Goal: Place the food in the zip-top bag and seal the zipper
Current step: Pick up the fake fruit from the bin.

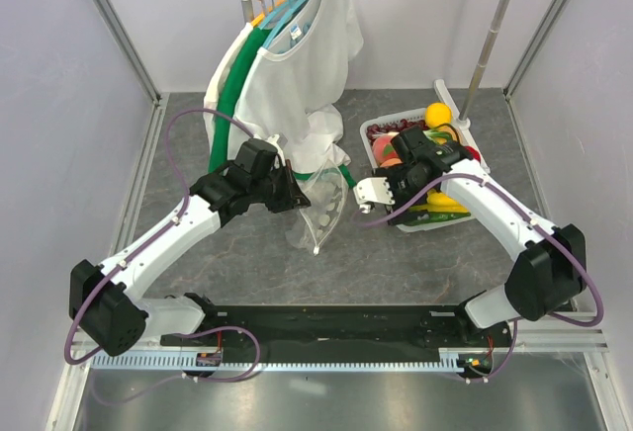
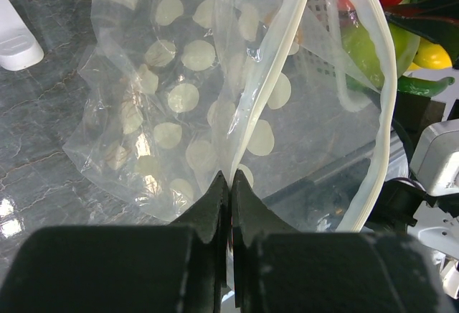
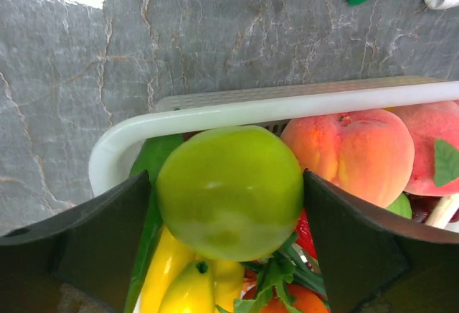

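the left end effector (image 2: 229, 181) was pressed together on the zipper (image 2: 276, 76) of the zip-top bag (image 1: 321, 209), holding it up with the mouth gaping. the right end effector (image 3: 229, 212) was closing on the green apple (image 3: 229, 180) from both sides, over the basket (image 3: 287, 108). the bag's mouth lay to that arm's left, near it, so i judged a short sideways carry would do. only the left wrist view showed the open mouth; only the right wrist view showed the apple between the fingers.

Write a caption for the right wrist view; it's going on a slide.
Right claw closes on a green apple at the rim of a white basket, a peach beside it.
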`<state>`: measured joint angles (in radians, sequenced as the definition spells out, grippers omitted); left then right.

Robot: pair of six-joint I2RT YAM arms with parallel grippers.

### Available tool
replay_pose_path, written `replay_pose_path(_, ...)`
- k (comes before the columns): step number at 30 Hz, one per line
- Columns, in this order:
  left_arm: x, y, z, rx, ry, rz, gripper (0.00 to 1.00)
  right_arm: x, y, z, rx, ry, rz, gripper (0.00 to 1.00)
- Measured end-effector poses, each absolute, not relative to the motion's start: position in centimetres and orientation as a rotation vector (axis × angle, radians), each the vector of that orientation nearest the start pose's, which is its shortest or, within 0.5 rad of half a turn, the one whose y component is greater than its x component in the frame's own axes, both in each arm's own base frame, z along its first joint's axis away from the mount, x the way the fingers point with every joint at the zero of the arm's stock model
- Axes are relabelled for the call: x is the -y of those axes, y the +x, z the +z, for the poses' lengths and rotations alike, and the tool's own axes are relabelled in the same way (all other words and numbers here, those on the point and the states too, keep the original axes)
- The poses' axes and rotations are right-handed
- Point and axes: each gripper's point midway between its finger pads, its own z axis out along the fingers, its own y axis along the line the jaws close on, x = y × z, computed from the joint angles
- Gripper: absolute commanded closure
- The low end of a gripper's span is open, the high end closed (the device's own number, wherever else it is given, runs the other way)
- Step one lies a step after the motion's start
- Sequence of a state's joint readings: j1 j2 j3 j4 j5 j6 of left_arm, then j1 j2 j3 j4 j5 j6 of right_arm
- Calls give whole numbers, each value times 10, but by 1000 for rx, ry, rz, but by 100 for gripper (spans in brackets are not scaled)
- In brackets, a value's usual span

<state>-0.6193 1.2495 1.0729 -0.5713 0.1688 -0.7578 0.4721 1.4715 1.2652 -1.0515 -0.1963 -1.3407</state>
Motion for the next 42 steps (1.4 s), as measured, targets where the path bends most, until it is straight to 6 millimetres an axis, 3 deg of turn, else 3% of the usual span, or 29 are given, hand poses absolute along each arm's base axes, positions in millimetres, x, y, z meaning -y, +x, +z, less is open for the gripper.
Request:
replay_pose_path(2, 247, 248, 193, -2476, -80, -848, 98, -138, 285, 141, -1672, -2215, 50, 29)
replay_pose_path(8, 247, 248, 193, -2477, -80, -848, 98, -139, 287, 152, -1676, -2203, 45, 46)
replay_pose_path(18, 247, 248, 193, -2477, -80, -846, 98, -152, 289, 191, -1647, -2110, 79, 50)
replay_pose_path(22, 247, 248, 192, -2478, -81, -845, 98, -166, 285, 228, -1621, -1985, 142, 52)
replay_pose_path(28, 248, 250, 184, -2502, -85, -830, 98, -198, 275, 304, -1549, -1725, 298, 54)
replay_pose_path(30, 249, 251, 179, -2520, -87, -820, 98, -216, 268, 326, -1520, -1649, 378, 55)
replay_pose_path(32, 251, 253, 177, -2531, -89, -814, 98, -234, 258, 335, -1499, -1620, 449, 54)
replay_pose_path(37, 258, 255, 186, -2526, -67, -823, 98, -278, 226, 332, -1454, -1643, 594, 55)
replay_pose_path(39, 260, 256, 191, -2516, -57, -836, 98, -285, 219, 315, -1477, -1669, 617, 55)
replay_pose_path(42, 264, 255, 199, -2501, -28, -854, 98, -285, 223, 274, -1564, -1695, 593, 56)
